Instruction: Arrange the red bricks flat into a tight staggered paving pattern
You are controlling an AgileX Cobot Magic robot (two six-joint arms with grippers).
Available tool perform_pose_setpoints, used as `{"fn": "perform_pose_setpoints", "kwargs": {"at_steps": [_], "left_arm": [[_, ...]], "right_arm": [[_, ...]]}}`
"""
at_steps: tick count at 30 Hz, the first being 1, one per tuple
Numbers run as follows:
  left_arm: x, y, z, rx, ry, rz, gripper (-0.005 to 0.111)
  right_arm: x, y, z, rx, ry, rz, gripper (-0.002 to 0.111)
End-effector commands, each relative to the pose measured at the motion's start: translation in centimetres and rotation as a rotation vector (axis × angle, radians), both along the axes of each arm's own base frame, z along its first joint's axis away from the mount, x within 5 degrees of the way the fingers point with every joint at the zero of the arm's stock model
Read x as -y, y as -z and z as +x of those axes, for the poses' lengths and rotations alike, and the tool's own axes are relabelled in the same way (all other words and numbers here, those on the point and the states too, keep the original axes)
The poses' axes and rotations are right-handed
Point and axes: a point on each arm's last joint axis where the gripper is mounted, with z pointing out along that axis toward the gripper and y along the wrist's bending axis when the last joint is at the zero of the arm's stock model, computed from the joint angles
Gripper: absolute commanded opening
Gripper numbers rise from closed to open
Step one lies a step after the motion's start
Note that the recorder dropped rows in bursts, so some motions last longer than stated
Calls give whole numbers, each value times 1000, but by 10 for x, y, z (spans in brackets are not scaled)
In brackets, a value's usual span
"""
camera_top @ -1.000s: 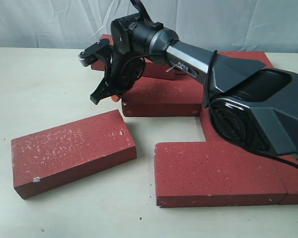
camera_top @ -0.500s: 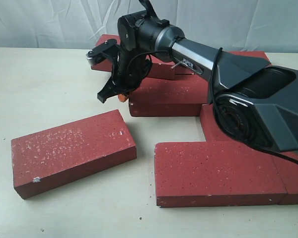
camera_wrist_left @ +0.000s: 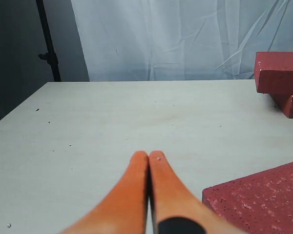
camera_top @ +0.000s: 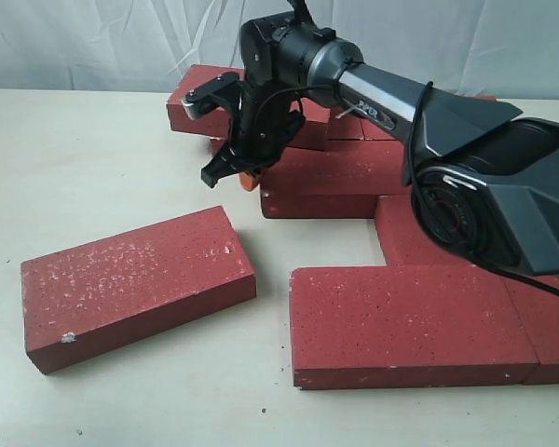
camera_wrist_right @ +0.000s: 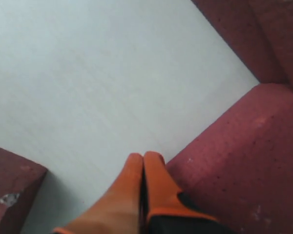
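Several red bricks lie flat on the pale table. One loose brick [camera_top: 135, 284] sits askew at the front left. A long brick [camera_top: 410, 321] lies at the front right, a middle brick [camera_top: 331, 182] behind it, and a back brick [camera_top: 197, 101] further off. My right gripper [camera_top: 248, 180] is shut and empty, its orange tips [camera_wrist_right: 144, 156] against the left end of the middle brick [camera_wrist_right: 239, 165]. My left gripper [camera_wrist_left: 149, 156] is shut on nothing, high over bare table beside a brick corner [camera_wrist_left: 263, 204]; the exterior view does not show it.
More bricks [camera_top: 550, 326] lie under and behind the right arm [camera_top: 484, 177], which reaches across the middle. A white curtain [camera_top: 93, 42] hangs behind the table. In the left wrist view two bricks [camera_wrist_left: 281, 73] sit at the far table edge.
My right gripper has moved to the right and slightly back, staying shut. The middle brick has slid to the right with it. The loose front-left brick has not moved.
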Motion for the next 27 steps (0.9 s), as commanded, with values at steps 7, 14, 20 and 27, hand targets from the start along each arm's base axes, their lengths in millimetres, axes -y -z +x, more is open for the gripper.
{"fn": "perform_pose_setpoints", "kwargs": {"at_steps": [7, 14, 20, 27], "left_arm": [[0, 1, 0, 5, 3, 2, 0], [0, 1, 0, 5, 3, 2, 0], [0, 1, 0, 5, 3, 2, 0], [0, 1, 0, 5, 3, 2, 0]], "right_arm": [[20, -6, 10, -2, 34, -24, -1], [29, -4, 14, -10, 54, -25, -1], [41, 10, 14, -53, 66, -65, -1], [48, 5, 10, -61, 72, -82, -1]]}}
